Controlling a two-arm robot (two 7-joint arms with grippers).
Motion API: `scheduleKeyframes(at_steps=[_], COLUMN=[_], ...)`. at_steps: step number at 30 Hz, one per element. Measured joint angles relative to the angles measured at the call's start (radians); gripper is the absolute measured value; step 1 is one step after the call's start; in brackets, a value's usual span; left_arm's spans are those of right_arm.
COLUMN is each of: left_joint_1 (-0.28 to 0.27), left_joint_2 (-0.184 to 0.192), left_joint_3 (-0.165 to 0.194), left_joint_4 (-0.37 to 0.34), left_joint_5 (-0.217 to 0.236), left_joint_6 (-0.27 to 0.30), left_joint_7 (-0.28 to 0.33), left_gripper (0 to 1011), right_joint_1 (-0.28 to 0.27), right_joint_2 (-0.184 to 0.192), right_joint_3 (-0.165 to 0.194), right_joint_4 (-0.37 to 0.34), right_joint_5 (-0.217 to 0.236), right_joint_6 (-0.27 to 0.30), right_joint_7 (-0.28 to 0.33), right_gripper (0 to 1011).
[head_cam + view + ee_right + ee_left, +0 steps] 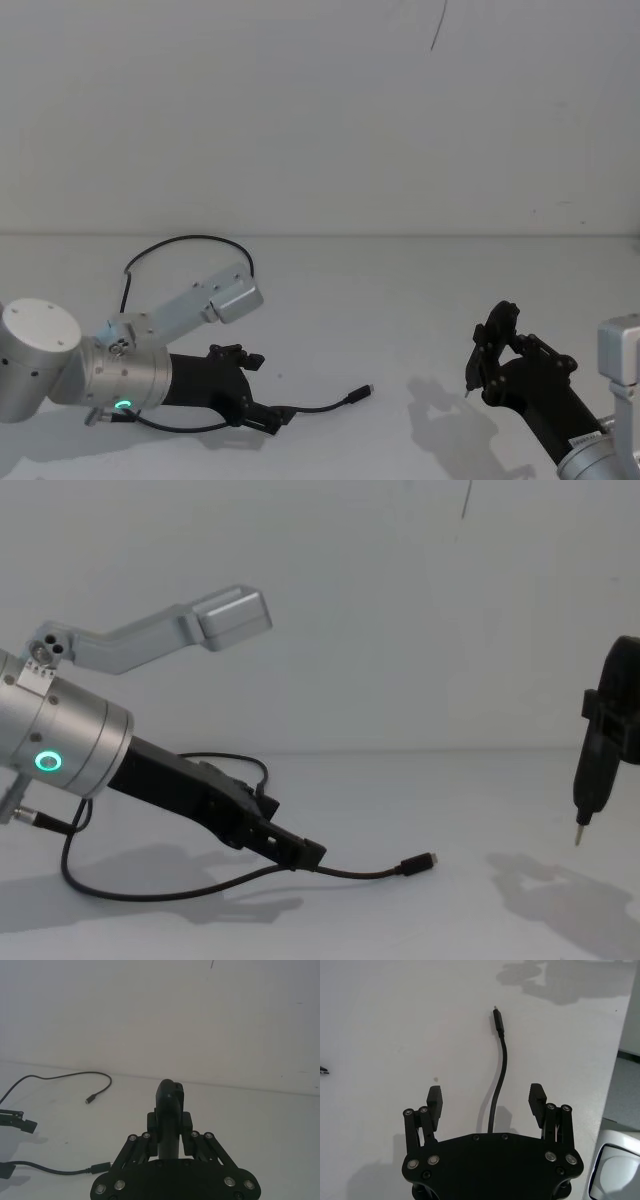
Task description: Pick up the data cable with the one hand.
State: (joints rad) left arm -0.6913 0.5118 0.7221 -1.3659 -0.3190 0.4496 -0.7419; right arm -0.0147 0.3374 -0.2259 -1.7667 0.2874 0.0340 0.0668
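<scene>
The plain white table point(420, 290) takes up the lower half of the head view. At its lower left, the left gripper point(262, 392), black angular plastic with two fingers on a thick silver wrist ringed in glowing green, lies low and nearly flat against the surface. At the lower right, the dark right gripper point(490, 358) hangs idle above the table, clenched around a slim dark pen-like tool point(585, 792) whose tip points down.

The long, thin black data cable point(320, 407) lies on the table. It arcs behind the left arm at mid-left, passes under the wrist and comes out along the lower centre. In the left wrist view the fingers point(435, 1096) are spread wide, one on each side of the cord, and neither pad touches it.

This looks like the moment just before the grasp. The next move should be to close squarely on the cord, which is thin and could slip out, and then lift.

The free stretch runs left to right in the head view. Its small metal-tipped plug point(361, 393) points right and slightly upward in that frame, away from the gripper.
</scene>
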Motion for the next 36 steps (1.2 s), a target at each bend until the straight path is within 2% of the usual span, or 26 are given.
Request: scheduleKeyframes(at_steps=[24, 36], left_joint_1=[-0.041, -0.041], left_joint_2=[-0.027, -0.044], left_joint_3=[0.043, 0.046], left_joint_4=[0.090, 0.116], left_joint_5=[0.003, 0.001], left_joint_6=[-0.004, -0.024], left_joint_7=[-0.008, -0.004], left_gripper=[1001, 1001], right_joint_1=[0.000, 0.000], right_joint_2=[0.000, 0.000], right_joint_3=[0.000, 0.000], right_joint_4=[0.000, 0.000], right_joint_5=[0.000, 0.000], right_joint_6=[0.000, 0.000], right_joint_7=[0.000, 0.000], right_gripper=[263, 263])
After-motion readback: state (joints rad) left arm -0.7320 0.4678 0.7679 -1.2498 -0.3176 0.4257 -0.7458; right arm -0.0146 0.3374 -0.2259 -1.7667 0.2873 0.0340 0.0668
